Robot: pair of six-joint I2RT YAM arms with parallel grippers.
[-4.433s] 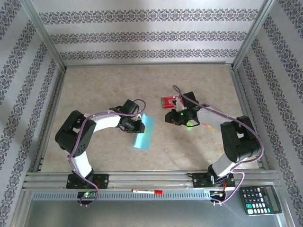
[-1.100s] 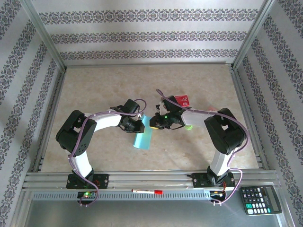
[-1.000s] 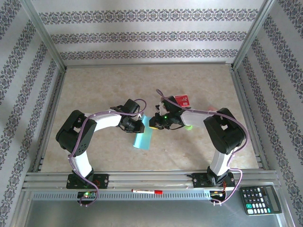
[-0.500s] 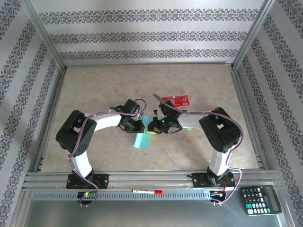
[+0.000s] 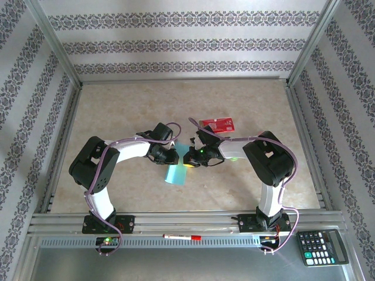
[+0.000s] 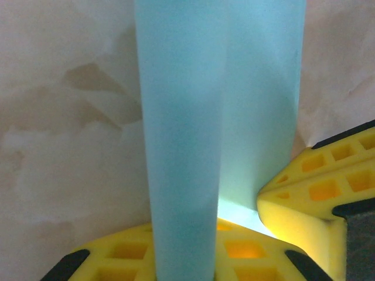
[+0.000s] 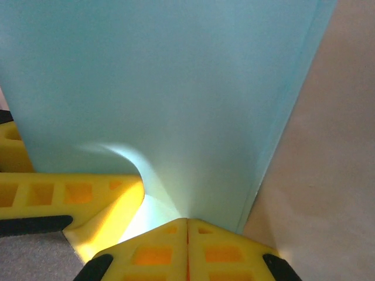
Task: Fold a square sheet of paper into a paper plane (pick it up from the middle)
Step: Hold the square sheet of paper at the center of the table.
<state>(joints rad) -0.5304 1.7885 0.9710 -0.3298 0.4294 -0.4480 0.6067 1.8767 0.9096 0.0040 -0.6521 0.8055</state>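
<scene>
The square sheet of paper (image 5: 176, 173), folded over, sits loose between my left jaws. My right jaws are closed tight on its edge.

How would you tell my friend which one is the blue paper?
Find the beige marbled tabletop inside the metal frame, then its middle, where the left gripper and right gripper meet. There lies a thin light-blue paper sheet, folded narrow, reaching toward the near edge. It is the only blue thing; the red rectangular packet lies behind.
</scene>
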